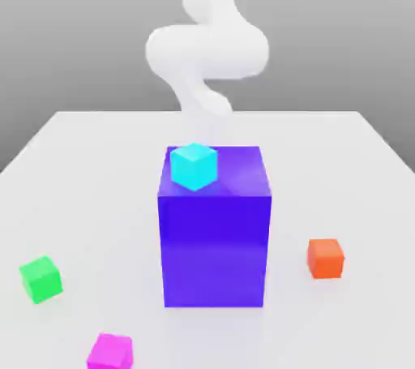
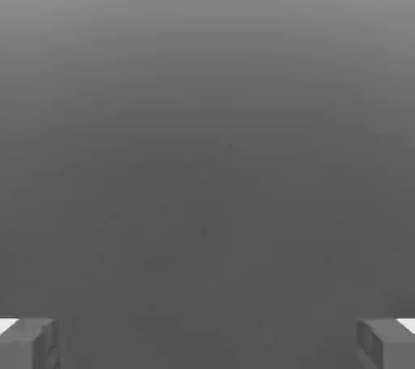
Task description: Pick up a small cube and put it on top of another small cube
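Magenta cube (image 1: 110, 351), plain and matte, sits on the white table (image 1: 97, 165) at the exterior view's near left edge. Near it, further left, rests the matching green cube (image 1: 41, 279). A tall glossy blue block (image 1: 215, 238) carries a cyan cube (image 1: 194, 166); an orange cube (image 1: 326, 259) lies right. Above, the gripper (image 2: 207, 343) stands wide open, its grey fingers (image 2: 31, 343) holding nothing.

A white robot arm (image 1: 207, 51) rises and bends. Its gripper (image 2: 207, 343) is spread wide, grey fingertips (image 2: 32, 343) far apart, with nothing between the fingers.
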`<action>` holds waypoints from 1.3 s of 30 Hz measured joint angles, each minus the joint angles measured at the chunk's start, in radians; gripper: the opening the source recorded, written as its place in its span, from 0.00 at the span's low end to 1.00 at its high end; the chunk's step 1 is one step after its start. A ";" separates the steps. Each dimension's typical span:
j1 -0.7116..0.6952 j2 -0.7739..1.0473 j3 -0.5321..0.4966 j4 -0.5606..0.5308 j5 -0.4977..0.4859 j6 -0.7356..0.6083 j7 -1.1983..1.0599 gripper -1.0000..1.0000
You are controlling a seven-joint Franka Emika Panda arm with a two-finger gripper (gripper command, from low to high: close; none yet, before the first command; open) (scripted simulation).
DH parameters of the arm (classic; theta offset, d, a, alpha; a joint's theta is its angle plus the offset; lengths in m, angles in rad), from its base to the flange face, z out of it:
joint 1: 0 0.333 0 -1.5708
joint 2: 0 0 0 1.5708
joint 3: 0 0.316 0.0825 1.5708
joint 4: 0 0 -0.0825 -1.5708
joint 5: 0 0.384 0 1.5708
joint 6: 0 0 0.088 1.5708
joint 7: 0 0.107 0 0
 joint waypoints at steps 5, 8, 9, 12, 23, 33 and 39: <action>0.079 0.190 -0.110 0.003 0.132 0.017 -0.105 0.50; 0.113 0.302 -0.161 0.005 0.210 0.025 -0.166 0.50; 0.121 0.339 -0.175 0.006 0.236 0.028 -0.187 0.50; 0.139 0.451 -0.209 0.008 0.309 0.037 -0.245 0.50; 0.126 0.816 -0.244 0.004 0.454 0.110 -0.373 0.50; 0.126 1.029 -0.308 -0.024 0.357 0.269 -0.342 0.50; 0.115 1.153 -0.316 -0.016 0.326 0.398 -0.337 0.50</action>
